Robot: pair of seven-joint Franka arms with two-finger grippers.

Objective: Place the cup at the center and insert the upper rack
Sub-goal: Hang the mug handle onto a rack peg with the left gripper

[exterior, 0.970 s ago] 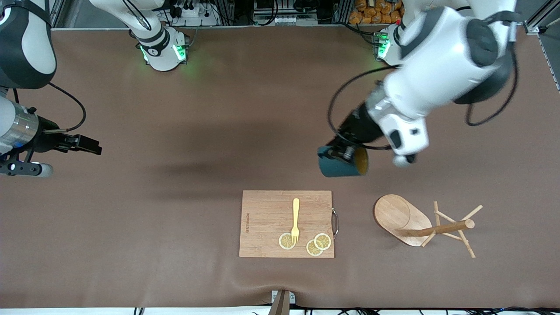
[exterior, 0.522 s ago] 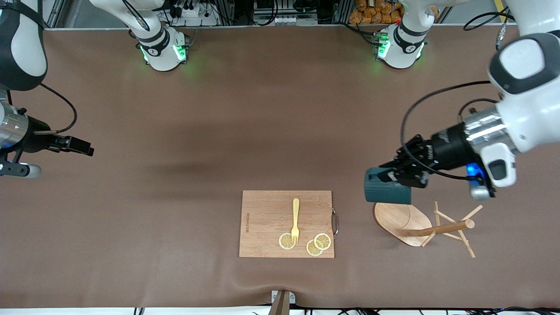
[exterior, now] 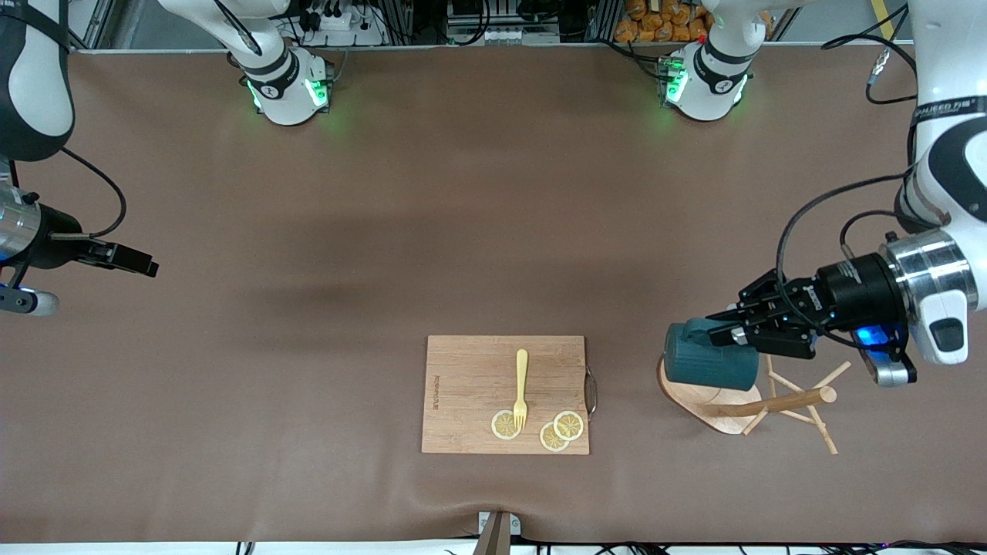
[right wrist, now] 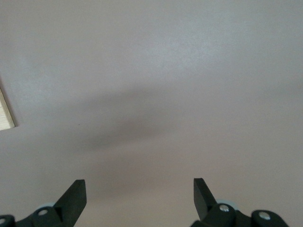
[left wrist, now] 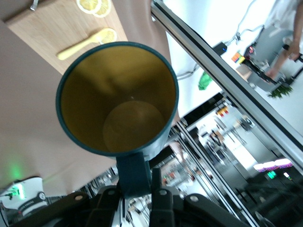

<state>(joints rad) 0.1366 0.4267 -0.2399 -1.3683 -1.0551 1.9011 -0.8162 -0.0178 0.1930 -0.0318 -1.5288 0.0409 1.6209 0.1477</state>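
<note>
So the cup [exterior: 709, 356], a dark teal ribbed mug, is held up in the air by the left gripper [exterior: 732, 333], whose fingers are clamped tight on the loop handle. In the left wrist view the yellowish inside [left wrist: 118, 97] is seen straight down the barrel, with the handle pinched between the fingertips [left wrist: 152, 182]. The mug is carried on its side, its long axis roughly level, mouth turned toward the wrist and bottom pointed toward the right arm's end of the table.

It's hung right over the oval base [exterior: 705, 401] of the mug tree [exterior: 759, 401], which is standing upright on the tablecloth [exterior: 463, 216]. The pole [exterior: 794, 401] stands up from the base, only looking slanted toward the left arm's end from above, and the thin pegs [exterior: 825, 432] are splayed around its tip.

What the next move probably hinges on: the table's middle lies off toward the right arm's end from where the mug is held, so it'd have to be carried that way, away from the rack, and tipped upright before being set down. The wooden cutting board [exterior: 470, 385] with the yellow fork [exterior: 521, 385] and lemon slices [exterior: 561, 430] is parked near the centre and nearer the front camera, so open cloth just above it in the front view looks like the likely drop zone.

The right gripper [right wrist: 139, 194] is kept waiting at its own end of the table with its jaws spread wide, nothing in them. The left arm is clearly the nearer one to the rack.
</note>
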